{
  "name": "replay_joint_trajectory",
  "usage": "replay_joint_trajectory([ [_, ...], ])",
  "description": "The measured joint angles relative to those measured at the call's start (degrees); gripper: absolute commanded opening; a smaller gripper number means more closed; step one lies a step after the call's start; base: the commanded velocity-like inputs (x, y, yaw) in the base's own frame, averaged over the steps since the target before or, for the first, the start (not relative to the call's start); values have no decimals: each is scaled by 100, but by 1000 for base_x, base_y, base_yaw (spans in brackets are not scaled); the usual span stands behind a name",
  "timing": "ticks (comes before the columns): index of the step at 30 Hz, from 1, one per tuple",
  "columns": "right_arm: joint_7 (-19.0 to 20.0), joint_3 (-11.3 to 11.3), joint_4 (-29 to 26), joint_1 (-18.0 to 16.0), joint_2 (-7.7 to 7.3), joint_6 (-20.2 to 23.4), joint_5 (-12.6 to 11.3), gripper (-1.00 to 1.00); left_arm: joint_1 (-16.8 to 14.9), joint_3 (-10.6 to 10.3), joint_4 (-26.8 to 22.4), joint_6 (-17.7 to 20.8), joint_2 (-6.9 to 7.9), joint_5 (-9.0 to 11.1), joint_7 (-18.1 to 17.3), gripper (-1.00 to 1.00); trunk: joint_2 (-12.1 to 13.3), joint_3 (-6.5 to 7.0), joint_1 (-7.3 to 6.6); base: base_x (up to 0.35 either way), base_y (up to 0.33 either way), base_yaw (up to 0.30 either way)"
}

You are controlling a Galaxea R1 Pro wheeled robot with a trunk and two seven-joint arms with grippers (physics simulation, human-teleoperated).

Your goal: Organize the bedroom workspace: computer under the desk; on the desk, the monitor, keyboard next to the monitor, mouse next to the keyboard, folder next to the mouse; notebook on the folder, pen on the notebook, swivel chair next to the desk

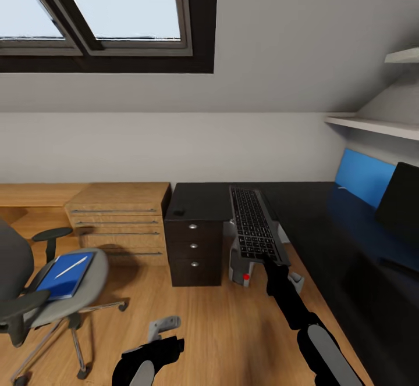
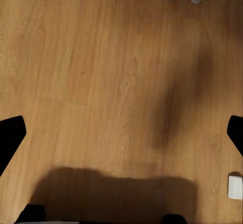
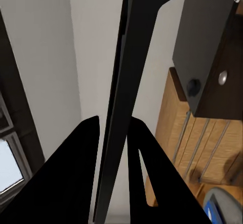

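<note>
One edge-on pinch is all the right gripper has on the keyboard, raised at twelve o'clock over the desk edge, so a tilt could slide it free.

Black desk: mouse, monitor on top.

No text, label, brand, number or sign is showing legibly anywhere. The flat black rectangular keyboard with dark keys is displaying key legends only as tiny pale specks, too small to read.
</note>
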Motion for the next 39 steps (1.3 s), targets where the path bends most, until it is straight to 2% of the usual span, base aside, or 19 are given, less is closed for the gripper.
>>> replay_joint_trajectory([
  [7,-13,-10,-4,0,-19,16,12,-100,0,-3,-6,1,0,-1,0,100,281,126,-154,-333,-41,0],
  [18,-28,-53,61,0,-96,24,15,-100,0,-19,-9,-8,1,-19,8,100,723,324,-397,-274,-236,0],
  [25,-3,-56,173,1,-99,17,15,-100,0,-18,-9,-8,1,-19,8,100,1004,450,-551,-260,-254,0],
  [27,1,-137,499,2,-99,3,17,-100,0,-17,-10,-8,1,-18,8,100,1085,485,-594,-260,-254,0],
  [39,13,-144,588,1,-48,-16,33,-100,0,-9,-9,-8,1,-17,8,100,1567,702,-859,-260,-254,0],
])
